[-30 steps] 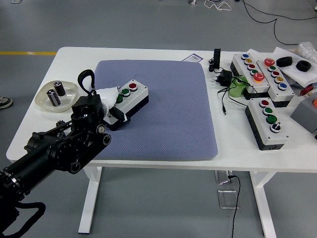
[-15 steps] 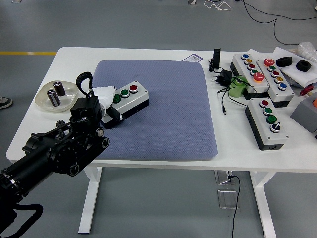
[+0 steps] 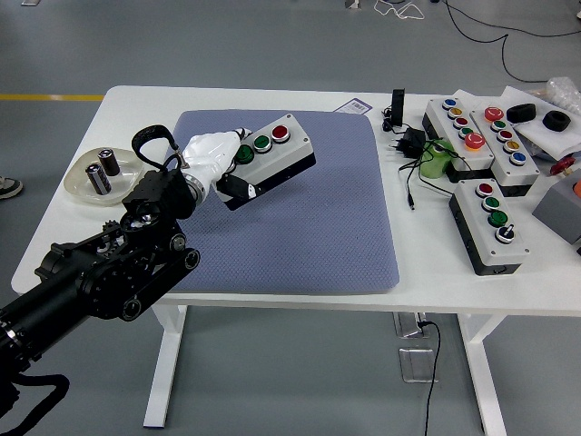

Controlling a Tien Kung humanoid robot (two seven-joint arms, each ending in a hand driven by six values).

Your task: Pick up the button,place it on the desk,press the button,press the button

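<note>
the button box (image 3: 272,156) has risen off the blue mat (image 3: 300,218) and sits tilted above it, its left end clasped by the left hand (image 3: 211,160).

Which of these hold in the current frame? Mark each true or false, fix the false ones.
1. The left hand grips the white-topped, black-based button box at its left end. True.
2. That box rests flat on the blue-grey mat. False: it is tilted, right end raised, and looks lifted off the mat.
3. Its visible buttons run green to red, left to right. True.
4. The round white dish at the table's left is empty. False: it holds two small dark cylinders.
5. The right hand is pressing a button. False: no right hand is in view.
</note>
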